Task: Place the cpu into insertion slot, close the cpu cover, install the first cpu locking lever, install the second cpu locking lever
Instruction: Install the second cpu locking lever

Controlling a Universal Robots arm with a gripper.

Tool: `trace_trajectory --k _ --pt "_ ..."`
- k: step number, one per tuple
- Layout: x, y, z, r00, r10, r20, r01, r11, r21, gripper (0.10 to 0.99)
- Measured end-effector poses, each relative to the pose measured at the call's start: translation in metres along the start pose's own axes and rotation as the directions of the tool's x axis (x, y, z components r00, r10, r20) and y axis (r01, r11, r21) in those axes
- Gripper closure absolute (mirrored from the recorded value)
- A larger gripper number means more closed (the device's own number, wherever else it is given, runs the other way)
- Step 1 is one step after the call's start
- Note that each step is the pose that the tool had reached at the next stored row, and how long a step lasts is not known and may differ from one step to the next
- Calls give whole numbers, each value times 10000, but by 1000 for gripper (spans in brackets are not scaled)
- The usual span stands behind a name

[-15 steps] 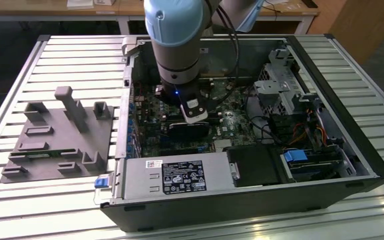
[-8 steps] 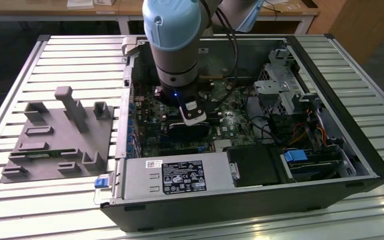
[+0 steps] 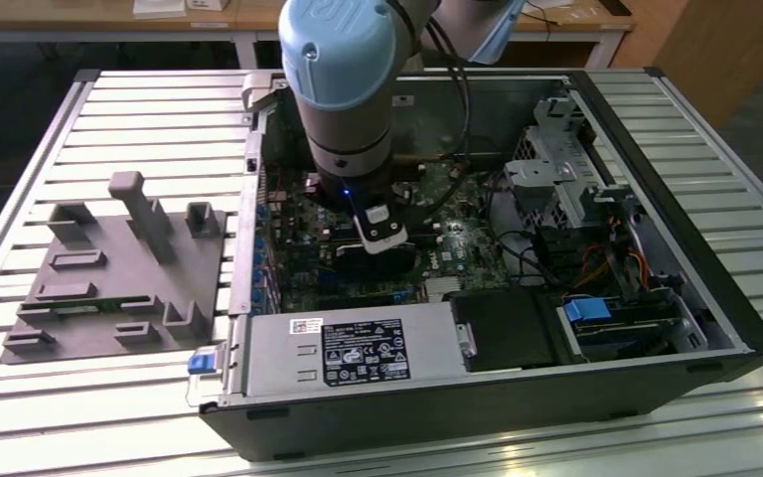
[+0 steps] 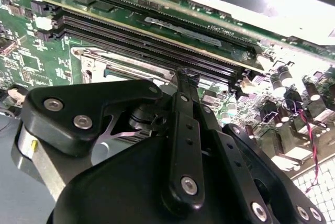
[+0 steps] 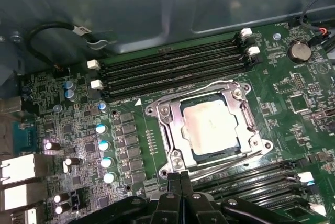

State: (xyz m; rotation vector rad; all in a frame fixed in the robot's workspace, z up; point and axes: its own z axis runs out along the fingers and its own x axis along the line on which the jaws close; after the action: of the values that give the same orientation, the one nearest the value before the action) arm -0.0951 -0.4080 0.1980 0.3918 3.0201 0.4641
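Overhead, the Universal Robots arm (image 3: 339,79) plunges straight down into the open computer case (image 3: 488,397), its pale blue and grey wrist vertical above the motherboard (image 3: 455,248). The gripper (image 5: 179,178) hangs just beside the socket's near edge, and its two black fingers (image 4: 184,85) are pressed flat together with nothing between them (in the first wrist view the tips meet as one narrow dark blade).

In the first wrist view the cpu (image 5: 212,127) sits inside the insertion slot (image 5: 175,130), its top a matte silvery-grey square with a faint pale sheen. The cpu cover (image 5: 241,124), a thin bright metal frame with a square window, lies down flat around the chip. Thin wire locking levers (image 5: 209,86) run along the socket's edges; whether each is latched cannot be told.

Long black memory slots (image 5: 172,67) with white end clips flank the socket on the glossy green board, and small silver-topped cylindrical capacitors (image 5: 103,145) stand in a row nearby.

Outside the case, a grey moulded fixture (image 3: 123,268) rests on the ribbed aluminium table (image 3: 699,437), on the exterior view's left.
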Motion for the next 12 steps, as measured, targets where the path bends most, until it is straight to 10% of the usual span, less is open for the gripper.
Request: trace_trajectory --k 12 --pt "33 -24 54 10000 21 -49 -22 9997 -263 984"
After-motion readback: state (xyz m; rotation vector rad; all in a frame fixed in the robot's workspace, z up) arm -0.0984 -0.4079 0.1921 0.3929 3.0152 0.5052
